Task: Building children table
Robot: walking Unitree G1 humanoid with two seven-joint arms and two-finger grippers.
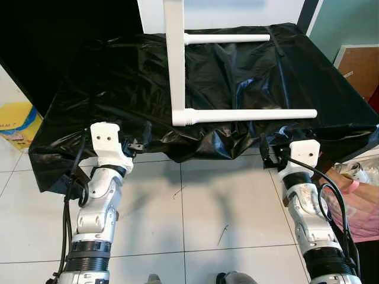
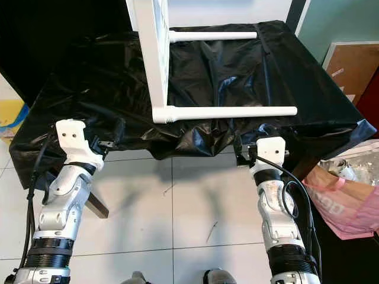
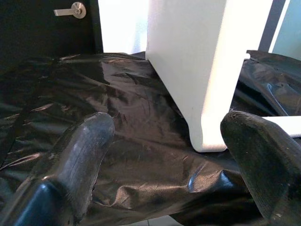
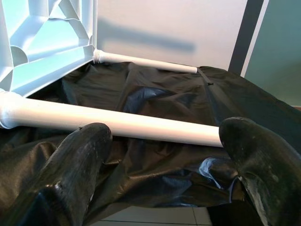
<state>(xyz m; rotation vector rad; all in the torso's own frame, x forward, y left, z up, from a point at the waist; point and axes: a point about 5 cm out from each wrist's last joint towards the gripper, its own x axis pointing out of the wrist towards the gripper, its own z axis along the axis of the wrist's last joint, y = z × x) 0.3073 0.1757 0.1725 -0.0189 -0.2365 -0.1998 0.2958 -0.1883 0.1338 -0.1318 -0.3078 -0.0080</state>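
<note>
Tabletop (image 1: 174, 59) first, since everything hangs off it: I see a white moulded plastic slab standing on its edge on the black plastic sheet (image 1: 249, 77) that covers the work surface. Two white legs stick out of it toward my right side, lying level just above the sheet. The near leg (image 1: 254, 115) leaves the tabletop's nearest corner; the far leg (image 1: 228, 38) leaves a corner farther back. Each leg's long axis runs left to right, across my line of sight.

My right gripper (image 4: 164, 165) sits at the sheet's front edge, right of the tabletop, with the near leg straight ahead of it and crossing between its fingers' line. That arm is the nearer one to the leg, I judge. Its fingers (image 4: 75, 160) are spread wide with nothing between them. My left gripper (image 3: 160, 165) waits left of the tabletop's near corner, facing the flat outer face, fingers likewise parted and empty.

The legs are smooth round tubes, each with a ribbed collar (image 4: 97, 56) at the tabletop end. The tabletop's underside (image 4: 47, 42) shows hollow ribbed cells. The sheet is glossy, creased and probably slippery, so the upright slab may slide or tip if pushed.
</note>
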